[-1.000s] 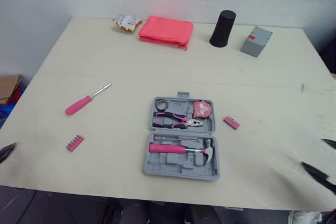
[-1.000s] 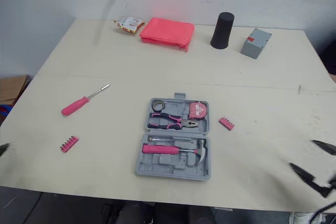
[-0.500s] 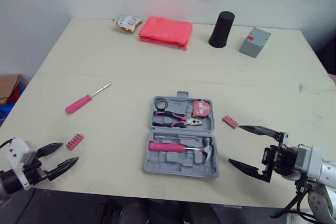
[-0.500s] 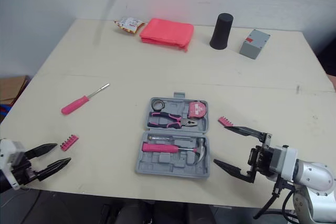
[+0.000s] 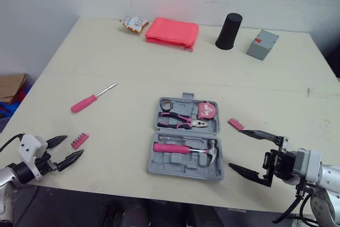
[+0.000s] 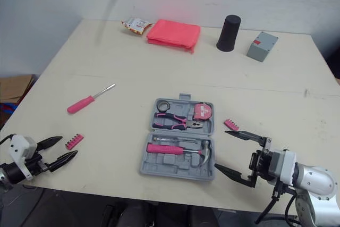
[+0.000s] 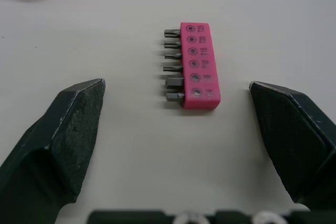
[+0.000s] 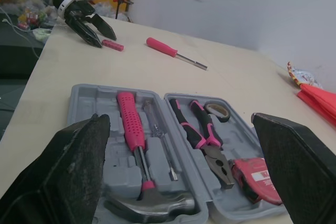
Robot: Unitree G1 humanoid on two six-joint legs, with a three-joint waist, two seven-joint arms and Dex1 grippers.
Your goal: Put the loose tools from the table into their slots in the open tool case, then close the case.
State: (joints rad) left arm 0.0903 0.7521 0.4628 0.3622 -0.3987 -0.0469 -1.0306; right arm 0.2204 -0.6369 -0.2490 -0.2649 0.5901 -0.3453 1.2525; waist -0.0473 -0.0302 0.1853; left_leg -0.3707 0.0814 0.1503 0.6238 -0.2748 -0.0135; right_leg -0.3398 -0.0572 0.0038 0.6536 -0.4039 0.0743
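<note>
The grey tool case (image 5: 186,159) lies open mid-table, holding a hammer (image 5: 186,149), pliers (image 5: 180,122), a tape measure (image 5: 206,110) and a tape roll. A pink screwdriver (image 5: 93,98) lies loose to its left. One pink bit holder (image 5: 79,141) lies at the near left, another (image 5: 236,124) just right of the case. My left gripper (image 5: 64,151) is open, its fingers either side of the near-left bit holder (image 7: 197,65) but short of it. My right gripper (image 5: 256,152) is open just right of the case, near the front edge.
At the table's far edge lie a snack packet (image 5: 133,24), a folded pink cloth (image 5: 171,32), a black cup (image 5: 229,24) and a grey box (image 5: 262,43). A brown cardboard box (image 5: 11,87) sits on the floor to the left.
Both arms moved inward from the sides. The left gripper then closed in on the near-left bit holder. The camera shifted slightly.
</note>
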